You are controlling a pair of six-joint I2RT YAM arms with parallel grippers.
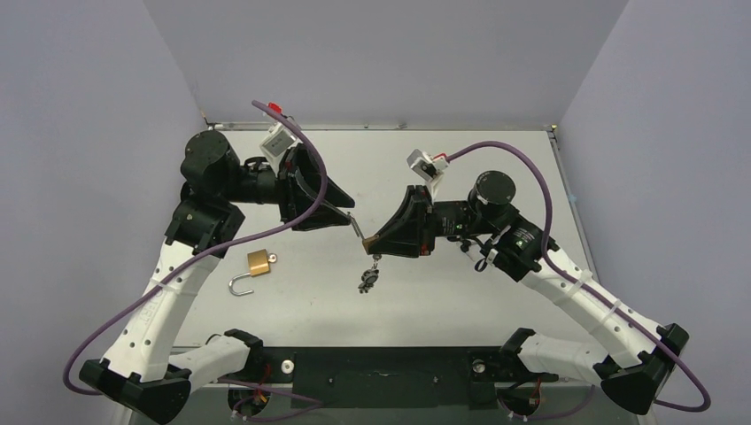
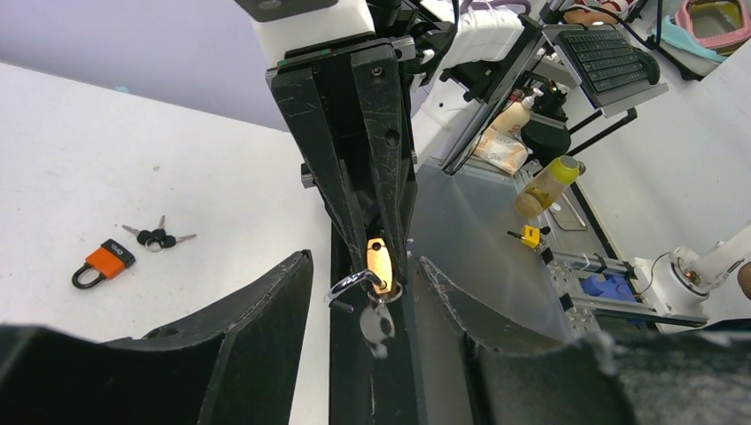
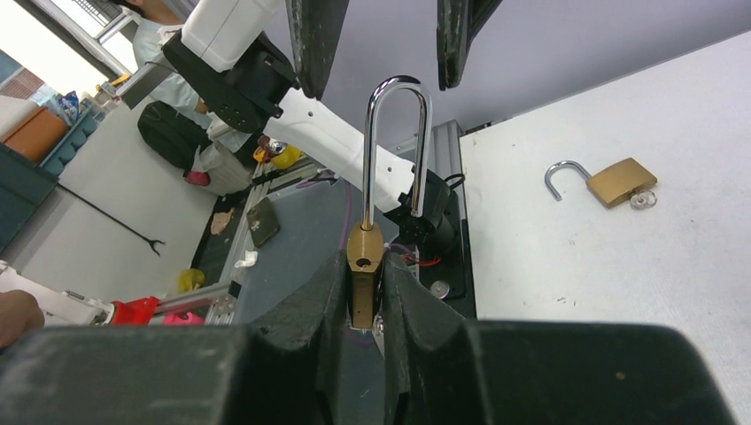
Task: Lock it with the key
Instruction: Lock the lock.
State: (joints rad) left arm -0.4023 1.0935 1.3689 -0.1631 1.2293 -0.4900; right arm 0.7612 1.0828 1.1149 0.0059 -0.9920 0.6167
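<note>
Three padlocks, two grippers; right gripper clamped on one brass padlock above the table, bunch of keys hanging beneath.

Held padlock: flat rectangular brass body pinched edge-on between blunt black fingers closed tight against it; long polished steel shackle, one leg out of the body, aimed at left gripper. Left gripper partly open, gripping nothing, one scuffed black finger either side of the shackle's bow. Number of keys in the bunch illegible; seating in keyhole not discernible. Second brass padlock flat on the matte pale table near left arm, thin shackle swung open. Third padlock, orange-bodied with dark shackle, seen whole from left wrist only, on a white surface just beside black-headed keys, seemingly three.
</note>
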